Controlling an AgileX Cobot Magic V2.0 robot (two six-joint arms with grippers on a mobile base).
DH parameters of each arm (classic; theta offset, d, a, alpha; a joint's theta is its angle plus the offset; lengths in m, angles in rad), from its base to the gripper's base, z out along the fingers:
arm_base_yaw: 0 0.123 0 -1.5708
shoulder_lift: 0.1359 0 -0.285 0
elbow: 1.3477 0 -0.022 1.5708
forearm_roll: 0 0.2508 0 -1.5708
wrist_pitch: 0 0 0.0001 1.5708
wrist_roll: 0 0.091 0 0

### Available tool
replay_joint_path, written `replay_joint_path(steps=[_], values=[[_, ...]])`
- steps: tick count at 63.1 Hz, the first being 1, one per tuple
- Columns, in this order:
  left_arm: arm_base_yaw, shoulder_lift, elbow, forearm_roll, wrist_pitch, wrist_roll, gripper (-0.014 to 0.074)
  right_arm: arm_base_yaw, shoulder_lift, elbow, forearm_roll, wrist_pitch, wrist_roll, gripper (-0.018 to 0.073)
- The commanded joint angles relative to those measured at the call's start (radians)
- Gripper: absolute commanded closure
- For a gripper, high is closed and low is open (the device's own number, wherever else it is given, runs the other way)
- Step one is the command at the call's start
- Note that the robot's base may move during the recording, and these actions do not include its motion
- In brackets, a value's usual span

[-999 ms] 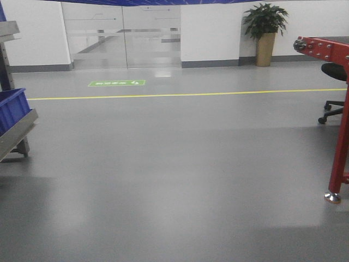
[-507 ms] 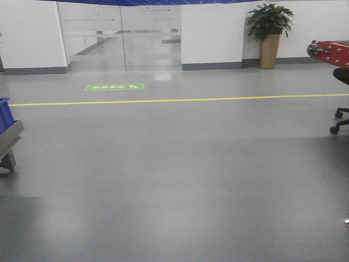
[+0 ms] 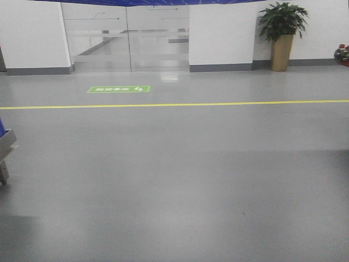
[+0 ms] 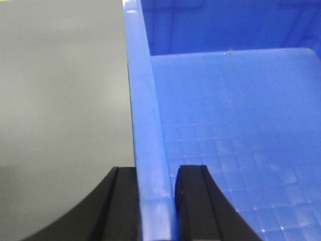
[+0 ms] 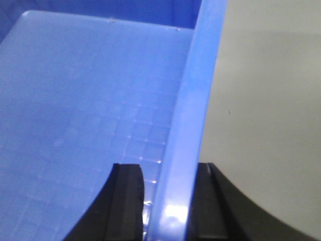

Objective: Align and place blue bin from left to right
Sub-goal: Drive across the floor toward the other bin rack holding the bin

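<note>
The blue bin [image 4: 235,115] fills most of both wrist views, its gridded floor empty, and it hangs above the grey floor. My left gripper [image 4: 155,201] is shut on the bin's left wall rim [image 4: 145,125], one black finger on each side. My right gripper [image 5: 168,201] is shut on the right wall rim [image 5: 193,110] of the bin [image 5: 85,100] in the same way. The bin shows along the top edge of the front view, but the grippers do not.
Grey floor stretches ahead, crossed by a yellow line [image 3: 180,103], with a green floor sign [image 3: 119,89] beyond it. Glass doors [image 3: 128,38] and a potted plant [image 3: 282,35] stand at the far wall. A metal rack corner [image 3: 6,144] pokes in at the left edge.
The front view has moved forward. The rack with its dark blue bin slid almost out at the left, and the red frame slid almost out and the chair went out at the right.
</note>
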State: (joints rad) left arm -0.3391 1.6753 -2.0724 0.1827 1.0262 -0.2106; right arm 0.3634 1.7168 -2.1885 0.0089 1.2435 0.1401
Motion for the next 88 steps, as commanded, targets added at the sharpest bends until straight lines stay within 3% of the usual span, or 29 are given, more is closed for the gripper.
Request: replay_joint_path(steps=[1,88], values=[[-0.004,-0.013,-0.015,0.032,-0.111,0.016,0.0615,0.004,-0.021,-0.02,0.021,-0.108,-0.046,0.0636],[-0.004,-0.013,-0.015,0.065,-0.111,0.016,0.0615,0.004,0.009,-0.02,0.021,-0.115,-0.046,0.0636]])
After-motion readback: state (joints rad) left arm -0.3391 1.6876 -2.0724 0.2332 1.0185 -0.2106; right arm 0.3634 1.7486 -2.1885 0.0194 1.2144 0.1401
